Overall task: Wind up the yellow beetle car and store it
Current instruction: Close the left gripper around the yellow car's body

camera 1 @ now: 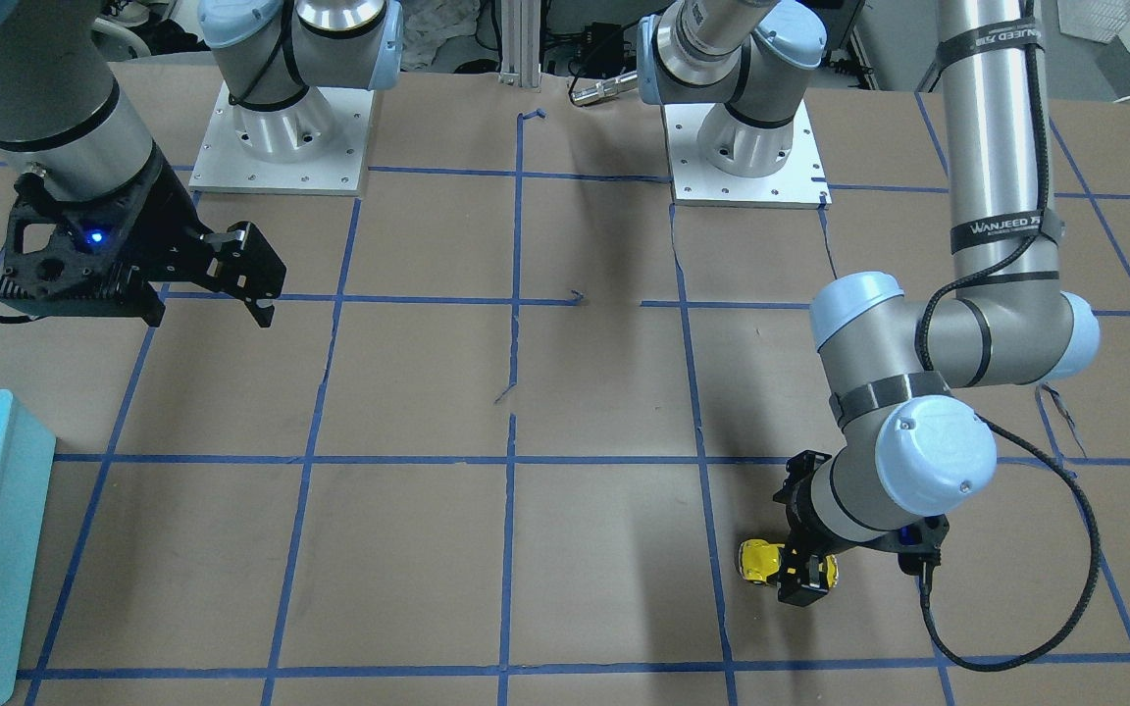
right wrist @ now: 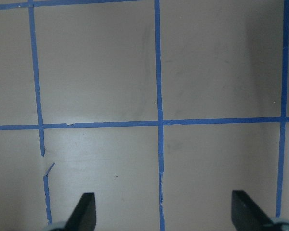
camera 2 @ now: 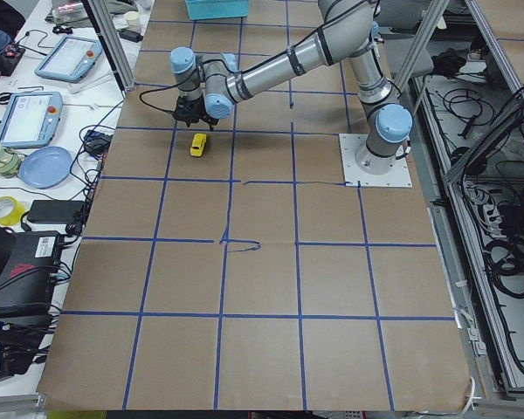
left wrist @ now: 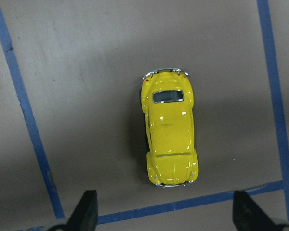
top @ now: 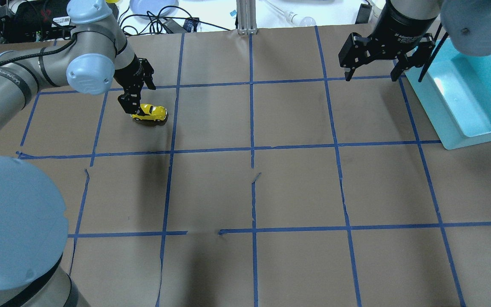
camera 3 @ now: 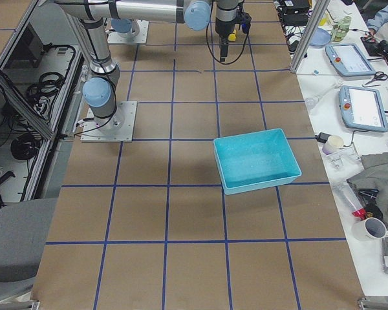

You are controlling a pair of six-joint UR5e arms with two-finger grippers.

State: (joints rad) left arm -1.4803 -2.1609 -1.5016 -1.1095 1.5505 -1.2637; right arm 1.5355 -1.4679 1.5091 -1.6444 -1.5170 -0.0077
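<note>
My left tool (left wrist: 166, 214) is spread wide and empty, hanging right over the yellow car (left wrist: 169, 130) sitting on its wheels on the worktop (top: 292, 183). So I'm at the pre-grab step: next I'd drop down and pinch its sides squarely. My right tool (top: 371, 76) is open too, idle by the blue bin (top: 475, 138).

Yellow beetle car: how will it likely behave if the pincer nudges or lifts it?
Likely rolls: the yellow beetle car stands on its wheels on flat paper. Its glossy, rounded body may slip in the open left pincer. It looks rigid and small, so probably light.
</note>
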